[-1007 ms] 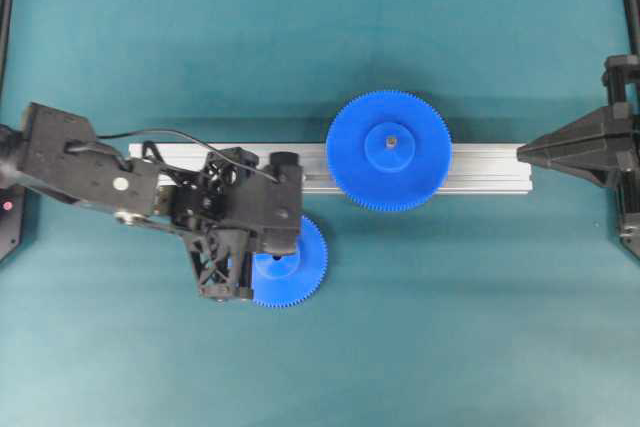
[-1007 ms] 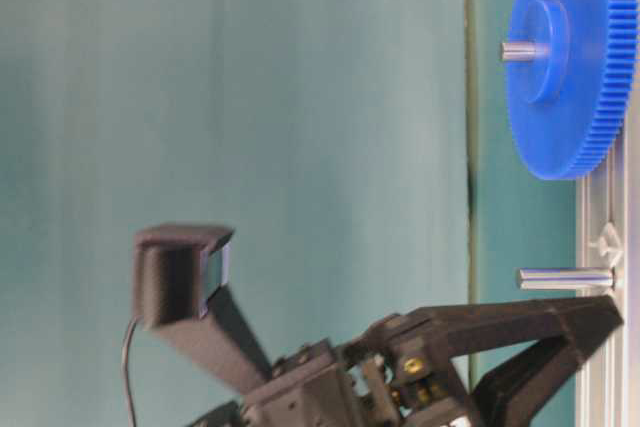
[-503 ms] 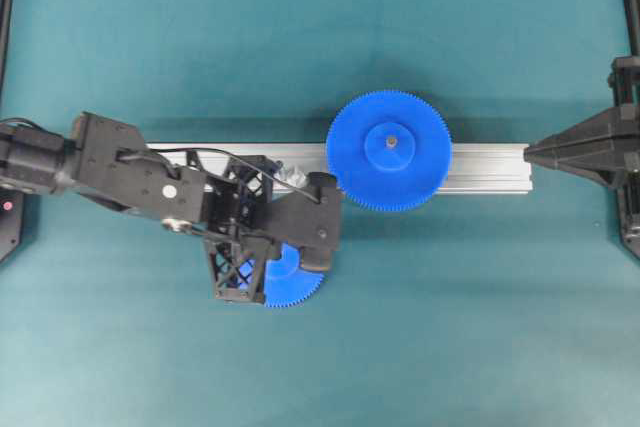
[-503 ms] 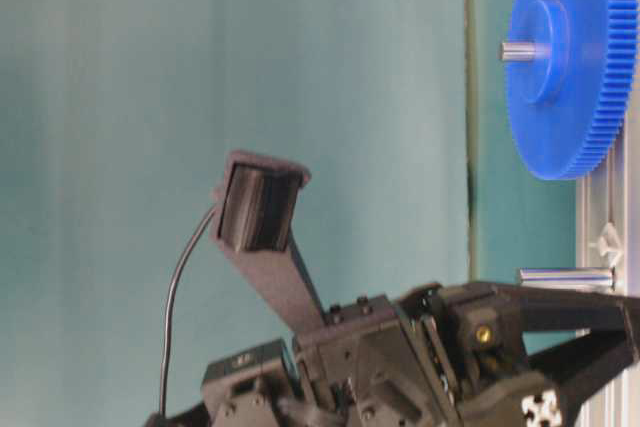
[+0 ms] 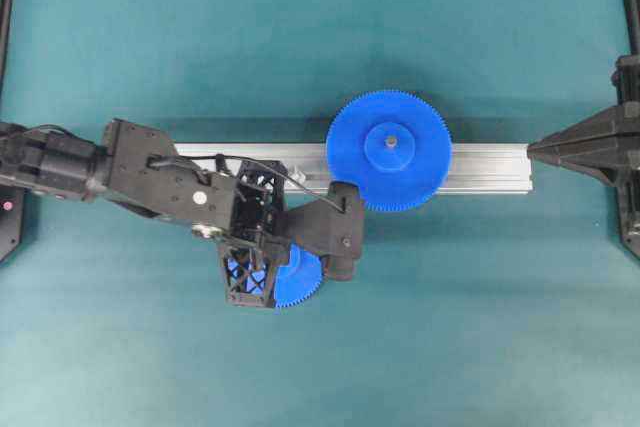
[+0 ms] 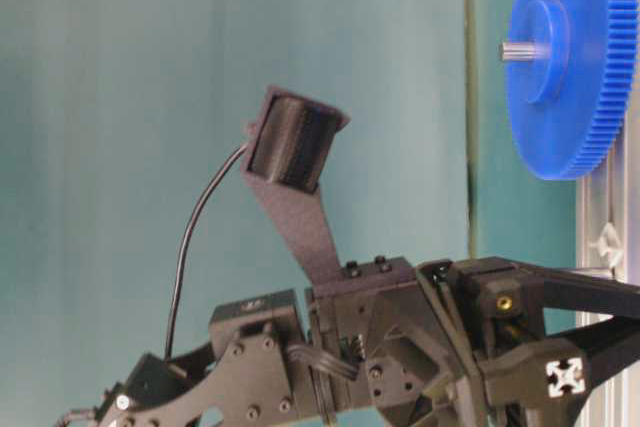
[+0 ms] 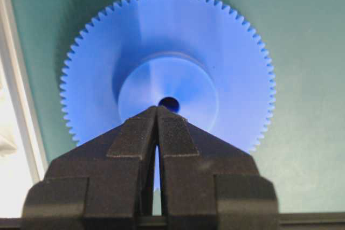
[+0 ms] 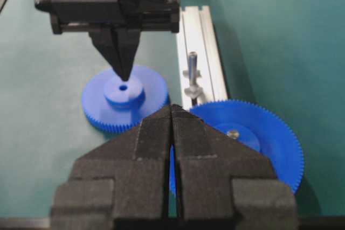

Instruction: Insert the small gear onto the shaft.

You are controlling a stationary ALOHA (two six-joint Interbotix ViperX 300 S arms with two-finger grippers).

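Observation:
The small gear lies flat on the green mat in front of the rail, hub up. It also shows in the right wrist view, and part of its face and hub shows overhead. My left gripper is shut and empty, pointing down with its tips right over the hub by the centre hole, as the right wrist view also shows. The shaft stands upright on the rail beside the gear, bare. My right gripper is shut and empty at the rail's right end, its tips in the middle of its own view.
The larger blue gear sits on its own pin on the aluminium rail, right of the shaft. It also shows in the right wrist view. My left arm covers the rail's left part overhead.
My left arm has lowered and turned the shut gripper over the small gear's hub. The right gripper has drawn back slightly to the right. The gears have not moved.

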